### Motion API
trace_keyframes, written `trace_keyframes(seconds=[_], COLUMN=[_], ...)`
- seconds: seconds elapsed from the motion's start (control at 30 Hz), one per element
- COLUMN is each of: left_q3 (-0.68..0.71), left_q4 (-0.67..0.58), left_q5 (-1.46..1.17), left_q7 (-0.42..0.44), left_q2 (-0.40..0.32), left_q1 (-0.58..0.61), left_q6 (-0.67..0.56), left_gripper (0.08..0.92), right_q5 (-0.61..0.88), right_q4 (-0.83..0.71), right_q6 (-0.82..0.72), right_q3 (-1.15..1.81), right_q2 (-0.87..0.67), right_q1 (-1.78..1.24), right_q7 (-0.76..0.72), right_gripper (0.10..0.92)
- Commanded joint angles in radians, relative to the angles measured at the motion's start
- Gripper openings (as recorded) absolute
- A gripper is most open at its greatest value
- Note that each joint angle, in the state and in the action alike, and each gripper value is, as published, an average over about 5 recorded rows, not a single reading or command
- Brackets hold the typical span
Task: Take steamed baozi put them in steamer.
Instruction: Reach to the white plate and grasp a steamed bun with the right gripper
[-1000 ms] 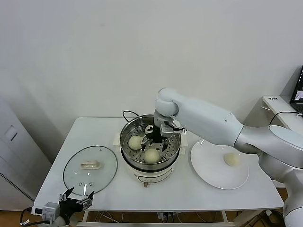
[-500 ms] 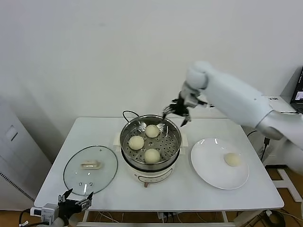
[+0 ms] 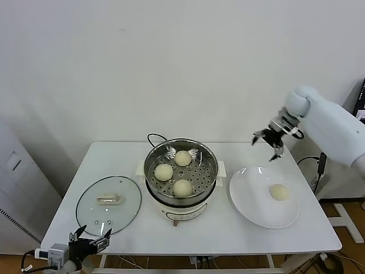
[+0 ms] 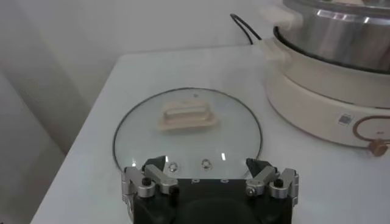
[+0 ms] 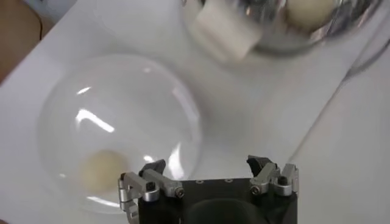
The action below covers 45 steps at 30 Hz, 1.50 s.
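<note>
Steel steamer (image 3: 181,169) holds three buns; right pincer (image 3: 268,142) hovers wide, empty, above the plate (image 3: 251,200)'s far edge.

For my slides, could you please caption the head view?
Three baozi sit in the steamer; open right gripper hovers above the plate holding the last.

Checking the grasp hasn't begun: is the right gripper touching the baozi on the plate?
Apart. The head view shows the right gripper, open, raised above the plate's far rim, away from the baozi.
</note>
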Motion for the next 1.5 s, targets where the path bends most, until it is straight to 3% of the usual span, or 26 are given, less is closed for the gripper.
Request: trace_keyframes(seconds=[0.03, 0.97, 1.5], left_q3=[0.000, 0.033, 0.040], left_q4=[-0.002, 0.007, -0.001], left_q5=[0.000, -0.002, -0.002], left_q7=[0.000, -0.001, -0.003], left_q2=[-0.001, 0.015, 0.016], left_q1=[-0.001, -0.035, -0.041], left_q6=[0.002, 0.007, 0.013], left_gripper=[0.823, 0.823, 0.823], right_q5=[-0.127, -0.285, -0.263], right_q4=[-0.119, -0.241, -0.249], right_q6=[-0.101, -0.045, -0.047], right_q3=[0.148, 0.380, 0.378], right_q2=[-0.059, 0.022, 0.047], right_q1=[-0.180, -0.355, -0.343], right_q7=[0.027, 0.142, 0.124], right_gripper=[0.823, 0.822, 0.489])
